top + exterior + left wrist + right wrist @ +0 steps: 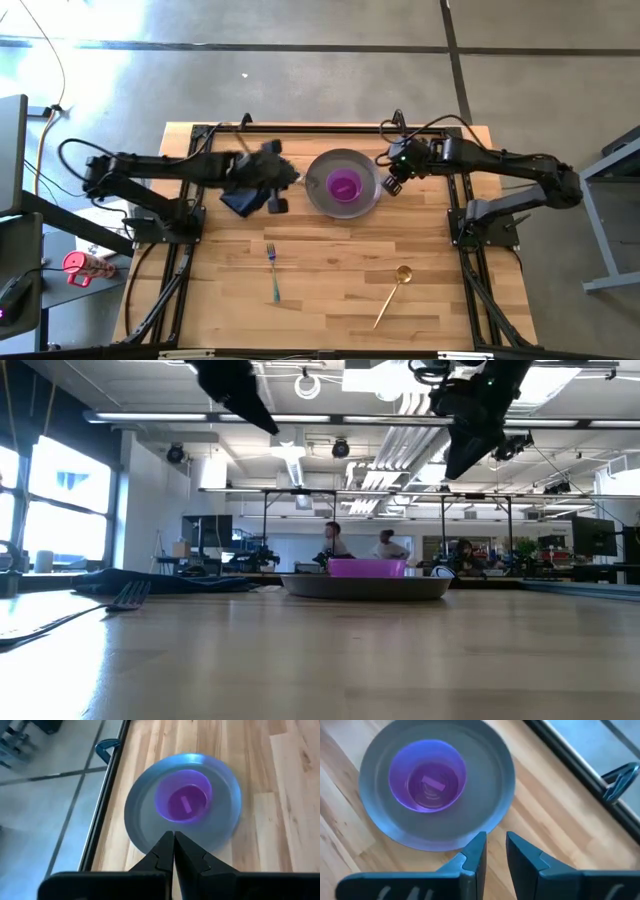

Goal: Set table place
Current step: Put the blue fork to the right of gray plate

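Observation:
The round grey plate (343,183) lies on the table (330,300) at the far middle, with the magenta bowl (344,186) standing in it. The dark navy napkin (238,204) lies flat on the table just left of the plate. The teal-handled fork (274,272) and the gold spoon (392,292) lie nearer the front edge. My left gripper (173,837) is shut and empty, up in the air (268,426) at the plate's left rim, over the napkin. My right gripper (495,842) is a little open and empty, raised (462,464) at the plate's right rim.
The black frame (330,128) runs along the table's far edge just behind the plate, with a blue clamp (620,780) on it. Bare wood lies between the plate and the cutlery. People show in the room beyond the table (335,540).

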